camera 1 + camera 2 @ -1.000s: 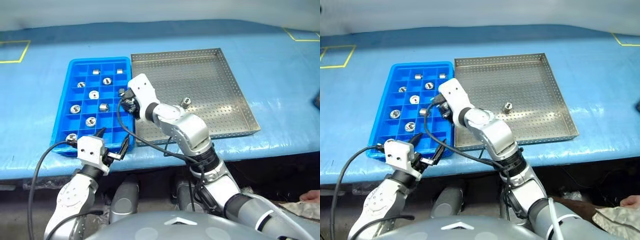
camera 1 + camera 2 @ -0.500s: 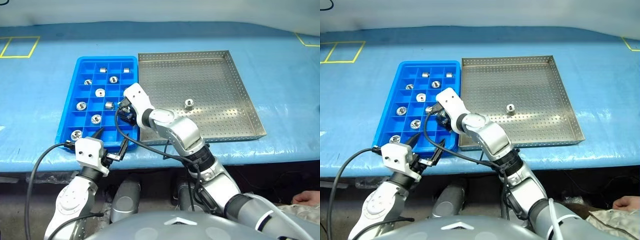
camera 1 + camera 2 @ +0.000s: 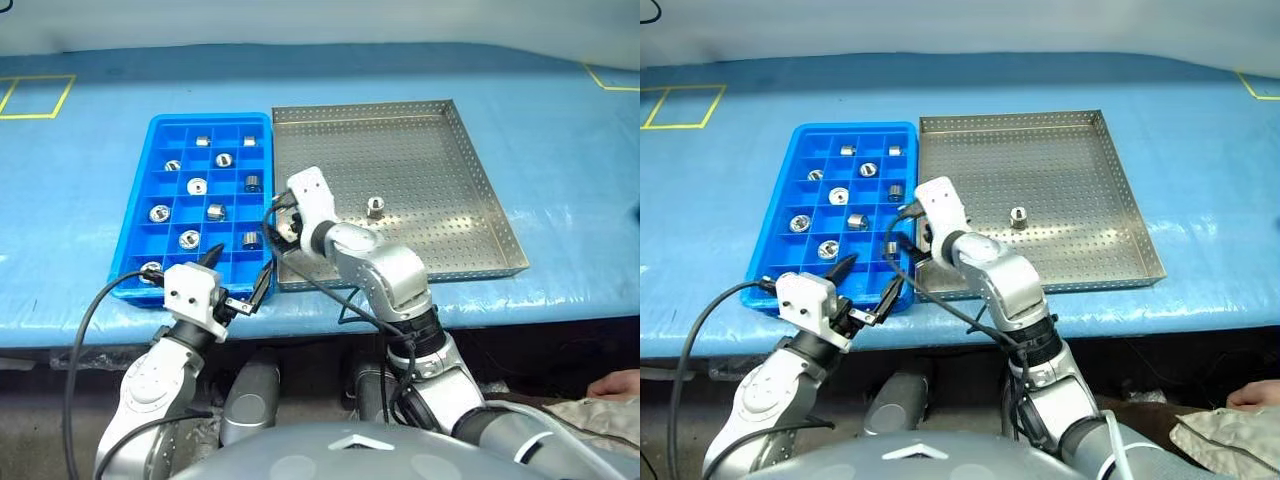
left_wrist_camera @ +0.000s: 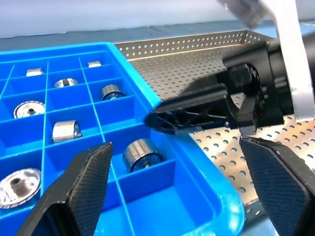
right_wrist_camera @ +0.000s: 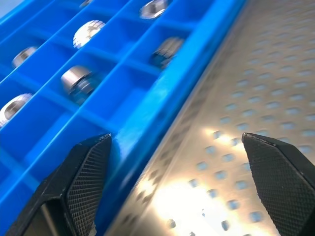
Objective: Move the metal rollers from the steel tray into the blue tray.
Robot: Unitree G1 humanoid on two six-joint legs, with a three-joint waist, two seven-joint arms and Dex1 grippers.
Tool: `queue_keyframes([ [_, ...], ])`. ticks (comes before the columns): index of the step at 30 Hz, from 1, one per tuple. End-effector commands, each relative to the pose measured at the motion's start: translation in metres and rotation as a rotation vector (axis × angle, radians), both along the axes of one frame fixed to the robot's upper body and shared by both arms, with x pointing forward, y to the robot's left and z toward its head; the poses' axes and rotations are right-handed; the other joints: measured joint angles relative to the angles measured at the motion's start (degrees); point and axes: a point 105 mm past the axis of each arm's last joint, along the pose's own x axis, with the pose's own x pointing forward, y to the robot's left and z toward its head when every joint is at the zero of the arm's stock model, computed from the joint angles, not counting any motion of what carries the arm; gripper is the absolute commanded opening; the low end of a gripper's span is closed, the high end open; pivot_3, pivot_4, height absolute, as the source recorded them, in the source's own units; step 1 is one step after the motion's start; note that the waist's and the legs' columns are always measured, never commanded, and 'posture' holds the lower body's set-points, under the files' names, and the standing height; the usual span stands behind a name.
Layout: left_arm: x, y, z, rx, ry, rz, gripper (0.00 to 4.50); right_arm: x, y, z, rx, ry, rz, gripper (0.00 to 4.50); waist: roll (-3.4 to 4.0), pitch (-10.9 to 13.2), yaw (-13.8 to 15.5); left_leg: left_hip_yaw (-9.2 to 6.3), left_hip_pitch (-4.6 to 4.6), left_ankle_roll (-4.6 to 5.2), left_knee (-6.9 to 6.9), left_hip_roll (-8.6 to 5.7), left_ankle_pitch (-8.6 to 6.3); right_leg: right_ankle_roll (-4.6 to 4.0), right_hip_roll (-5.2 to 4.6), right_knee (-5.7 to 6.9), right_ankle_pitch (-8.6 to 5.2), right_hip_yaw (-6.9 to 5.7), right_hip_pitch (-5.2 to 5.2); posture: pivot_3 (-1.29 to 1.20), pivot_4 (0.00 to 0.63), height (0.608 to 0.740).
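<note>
Blue covering is spread over the desk (image 3: 560,150), on which the blue tray (image 3: 137,240) and the steel tray (image 3: 480,200) are set side by side, touching. One roller (image 3: 375,208) is left in the steel tray; the others (image 3: 197,186) are seen in blue compartments. The right gripper (image 3: 281,232) hangs over the seam between the trays, fingers spread and empty (the left gripper (image 3: 238,285), likewise open, is held at the blue tray's near edge). The last roller could be knocked over or rolled away if clipped by one finger.
</note>
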Motion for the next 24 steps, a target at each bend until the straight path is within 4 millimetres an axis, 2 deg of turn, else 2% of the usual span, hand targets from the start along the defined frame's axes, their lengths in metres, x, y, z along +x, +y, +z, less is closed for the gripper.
queue_keyframes([
  [1,0.001,-0.008,0.001,-0.012,-0.002,-0.049,4.5,0.023,-0.042,0.014,0.004,-0.09,-0.263,4.49,-0.01,0.0,-0.6,0.01,0.01,-0.01,0.0,0.0,0.0,0.01,0.0,0.0,0.0,0.01,0.02,0.19,0.15,0.74],
  [4,0.003,-0.012,0.001,-0.005,-0.003,-0.074,4.5,0.034,-0.065,0.014,-0.022,-0.135,-0.402,4.49,0.0,0.0,-1.8,0.07,0.0,-0.01,-0.01,-0.01,0.0,0.03,-0.02,-0.04,0.02,0.06,0.02,0.18,0.15,0.74],
  [8,0.006,-0.015,0.002,-0.008,-0.006,-0.098,4.5,0.041,-0.078,0.003,-0.023,-0.104,-0.507,4.49,0.01,0.0,-3.5,0.07,0.06,0.0,-0.1,0.02,0.01,0.01,0.0,0.0,0.03,0.08,-0.01,0.17,0.15,0.74],
  [18,0.008,-0.018,0.003,-0.011,-0.008,-0.109,4.5,0.039,-0.068,-0.032,-0.051,0.018,-0.469,4.49,0.01,0.0,-4.6,0.07,0.09,0.01,-0.08,0.01,0.01,0.01,0.01,0.01,0.04,0.12,0.05,0.17,0.15,0.74],
  [21,0.008,-0.018,0.002,-0.008,-0.005,-0.104,4.5,0.036,-0.07,-0.041,-0.076,0.043,-0.473,3.87,0.02,0.0,-4.7,0.07,0.13,0.01,-0.08,0.0,0.01,0.01,0.01,0.01,0.04,0.13,0.1,0.18,0.15,0.74],
  [24,0.008,-0.016,0.002,-0.006,-0.002,-0.097,4.5,0.033,-0.064,-0.042,-0.077,0.044,-0.437,2.89,0.01,0.0,-4.6,0.07,0.15,0.01,-0.08,0.0,0.02,0.02,0.01,0.01,0.05,0.13,0.12,0.19,0.15,0.74],
])
